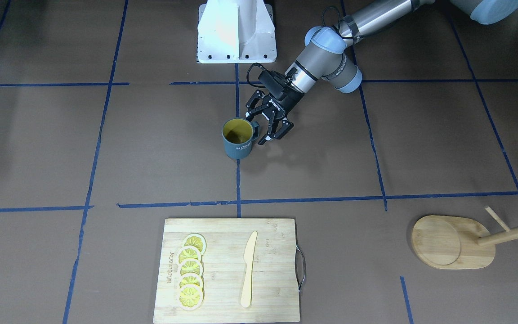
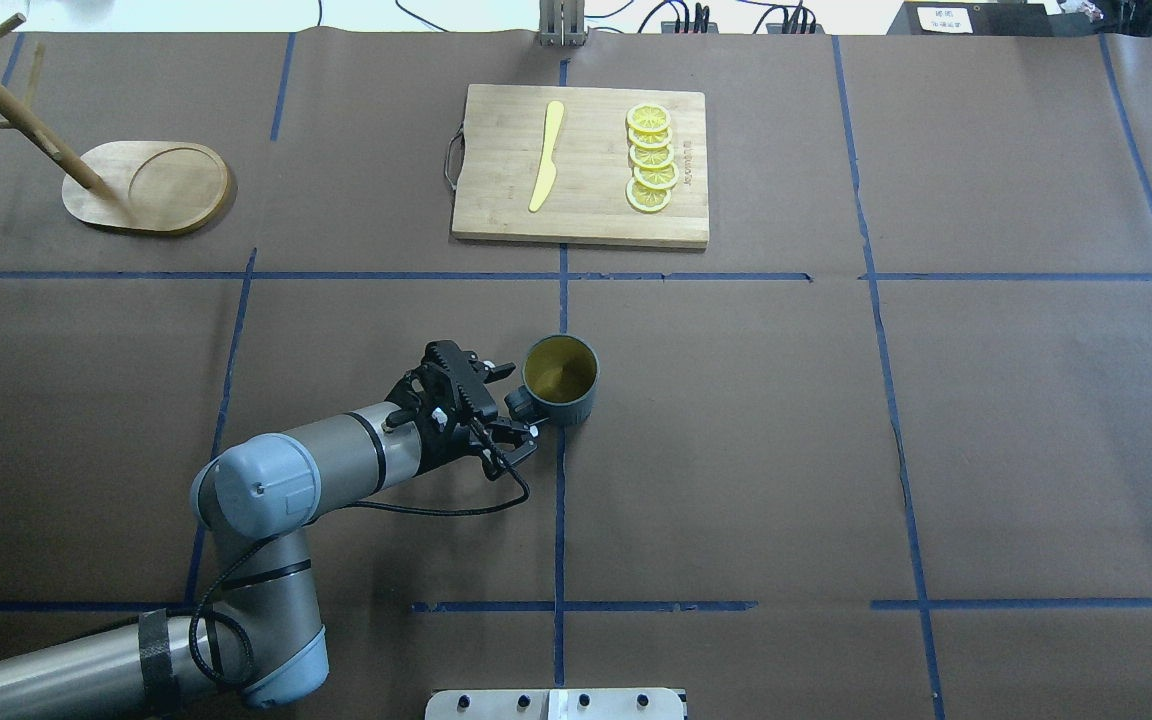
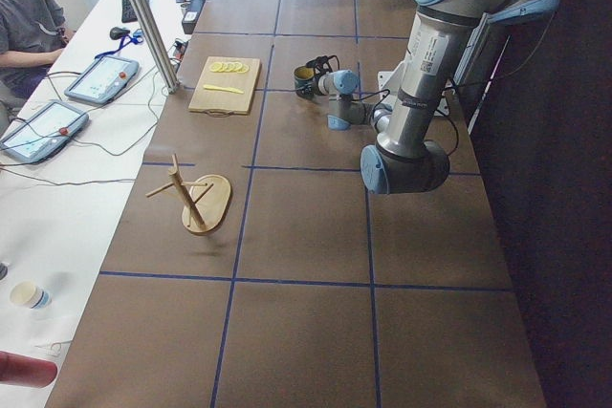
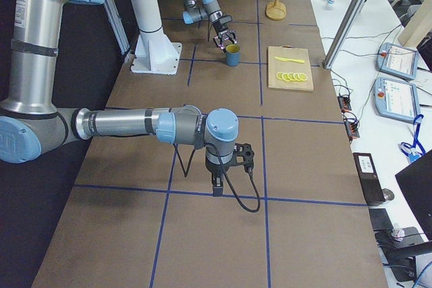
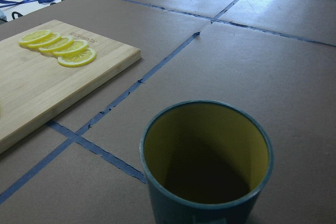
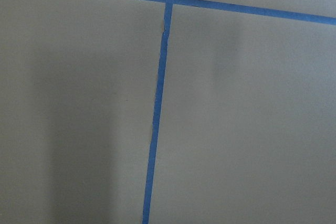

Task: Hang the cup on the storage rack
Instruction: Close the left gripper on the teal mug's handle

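Cup stands upright, mouth up, yellow interior visible, near the middle of the worktop, about midway between the robot's edge and the operators' edge and beside a line of blue tape. Its handle points toward the robot's left end. Left claw is low at the cup's handle side, fingers spread, with the handle lying in the gap between them. Whether either finger touches the handle cannot be told, and the cup's base is on the worktop. The left wrist view looks straight into the cup from just behind its rim. Storage rack stands upright on its oval base near the operators' edge toward the robot's left end, well apart from the cup. Cutting board lies at the middle of the operators' edge, carrying a row of lemon slices and a yellow knife. Right claw shows only in the exterior right view, pointing down high over the worktop toward the robot's right end. Its fingers are spread. Its wrist view shows only worktop and crossed tape.
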`<state>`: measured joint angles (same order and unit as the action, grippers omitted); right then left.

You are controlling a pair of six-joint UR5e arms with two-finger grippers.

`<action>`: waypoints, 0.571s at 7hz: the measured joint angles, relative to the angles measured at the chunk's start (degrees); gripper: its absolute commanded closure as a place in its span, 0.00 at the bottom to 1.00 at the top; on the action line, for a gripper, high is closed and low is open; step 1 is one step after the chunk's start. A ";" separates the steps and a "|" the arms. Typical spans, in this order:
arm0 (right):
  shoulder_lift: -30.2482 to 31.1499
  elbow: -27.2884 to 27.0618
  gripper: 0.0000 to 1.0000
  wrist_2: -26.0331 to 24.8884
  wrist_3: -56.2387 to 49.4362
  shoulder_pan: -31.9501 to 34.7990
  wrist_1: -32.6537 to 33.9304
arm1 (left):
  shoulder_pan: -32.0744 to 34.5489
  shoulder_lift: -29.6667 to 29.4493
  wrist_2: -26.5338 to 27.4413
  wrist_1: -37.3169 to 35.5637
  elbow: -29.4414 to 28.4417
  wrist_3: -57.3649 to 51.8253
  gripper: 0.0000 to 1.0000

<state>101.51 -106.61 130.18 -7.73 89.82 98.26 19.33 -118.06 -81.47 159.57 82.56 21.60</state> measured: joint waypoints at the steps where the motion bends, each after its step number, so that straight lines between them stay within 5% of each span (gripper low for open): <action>1: 0.00 0.00 0.00 -0.01 0.00 0.00 0.00 | -0.28 -0.20 0.08 0.02 -0.50 1.59 1.00; 4: 0.00 0.00 0.00 -0.01 0.00 0.00 0.00 | -0.49 -0.48 0.08 0.39 -0.55 6.44 1.00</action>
<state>101.51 -106.61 130.17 -7.73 89.82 98.26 18.84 -118.54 -81.38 159.96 82.01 28.04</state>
